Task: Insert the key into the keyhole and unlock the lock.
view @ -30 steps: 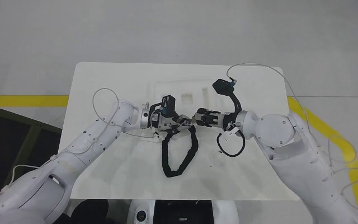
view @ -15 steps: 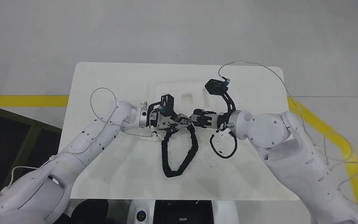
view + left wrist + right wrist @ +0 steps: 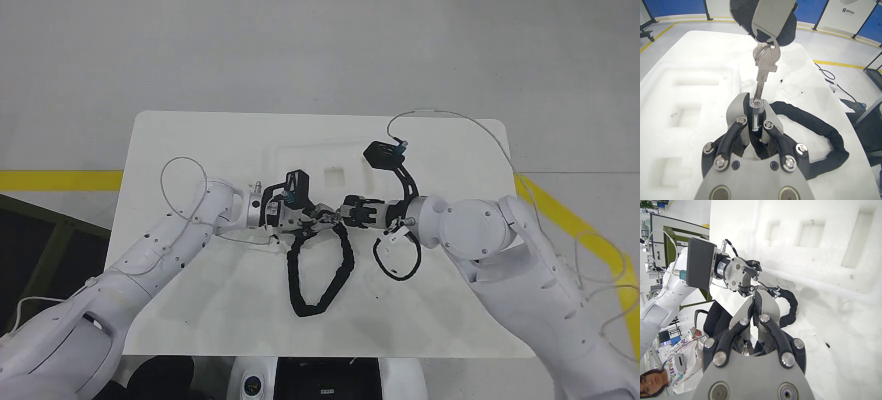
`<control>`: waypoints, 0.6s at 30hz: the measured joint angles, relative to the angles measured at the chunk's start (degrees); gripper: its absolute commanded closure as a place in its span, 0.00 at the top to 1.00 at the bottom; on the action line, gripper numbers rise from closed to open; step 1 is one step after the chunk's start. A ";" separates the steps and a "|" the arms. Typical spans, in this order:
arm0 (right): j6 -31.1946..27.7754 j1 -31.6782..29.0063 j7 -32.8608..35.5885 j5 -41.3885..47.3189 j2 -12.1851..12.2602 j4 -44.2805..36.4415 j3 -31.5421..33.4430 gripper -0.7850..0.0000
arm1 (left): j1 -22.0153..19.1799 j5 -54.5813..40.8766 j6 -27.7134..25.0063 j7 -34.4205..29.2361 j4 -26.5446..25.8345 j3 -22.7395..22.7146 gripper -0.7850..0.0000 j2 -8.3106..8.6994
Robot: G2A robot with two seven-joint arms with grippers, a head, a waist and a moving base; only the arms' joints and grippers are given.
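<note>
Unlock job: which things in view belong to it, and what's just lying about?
In the job:
key, held by the right gripper, tip in the keyhole
lock, clamped in the left gripper
chain, attached to the lock

Lying about:
foam tray
ring in one tray recess
specks on the table

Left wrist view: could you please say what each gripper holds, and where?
The left gripper holds the lock by its metal cylinder; the right gripper holds the key by its head.
</note>
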 measured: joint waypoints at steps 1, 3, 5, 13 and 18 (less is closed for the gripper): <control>0.00 -0.01 -0.05 0.12 -0.02 0.09 0.00 0.14 | -0.04 0.03 0.00 0.10 0.01 0.08 0.00 0.03; 0.04 -0.13 -0.46 0.61 -0.07 0.20 0.15 1.00 | -0.10 0.05 0.00 0.22 0.06 0.18 0.00 0.07; -0.17 -0.57 -1.63 1.90 -0.15 0.17 0.71 1.00 | -0.21 0.05 0.00 0.41 0.19 0.32 0.00 0.12; -3.07 -2.88 -6.03 7.02 -0.19 -0.92 4.19 1.00 | 0.05 -1.06 0.00 -1.25 -0.80 -0.38 0.00 -0.33; -7.64 -6.44 -6.27 6.49 0.78 -1.67 8.77 1.00 | 0.20 -2.74 0.00 -1.69 -0.62 -1.14 0.00 -0.11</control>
